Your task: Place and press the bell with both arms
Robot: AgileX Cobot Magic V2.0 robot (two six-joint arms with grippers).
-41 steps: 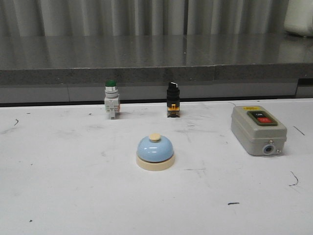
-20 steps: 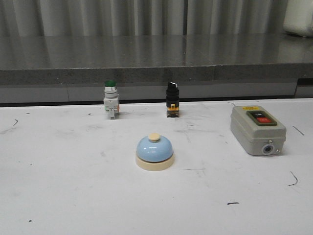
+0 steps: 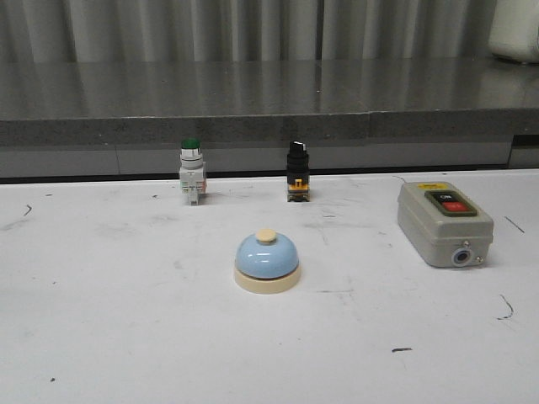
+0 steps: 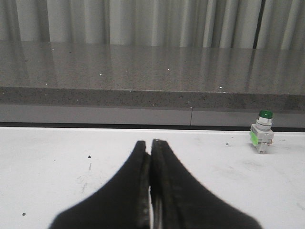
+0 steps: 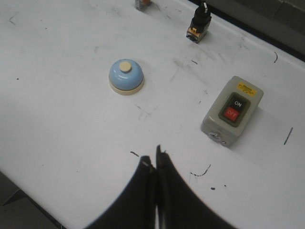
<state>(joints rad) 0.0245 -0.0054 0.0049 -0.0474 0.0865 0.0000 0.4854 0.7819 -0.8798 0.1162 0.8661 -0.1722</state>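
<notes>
While nothing on the table (image 3: 101,337) has shifted over the last second, the bell (image 3: 267,261) sits upright at centre, untouched. My left gripper (image 4: 151,143) and right gripper (image 5: 155,163) are both pressed together, empty, well apart from it; the approach has not begun.

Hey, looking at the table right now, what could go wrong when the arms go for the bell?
Both grippers, left and right, are shut and away from the bell, so a grasp needs them opened first. The bell's smooth dome may slip from the fingers. The switch box sits to the bell's right, so a wide sweep by the right arm might knock it. The green push button and black switch stand behind the bell; overshooting could tip them.
</notes>
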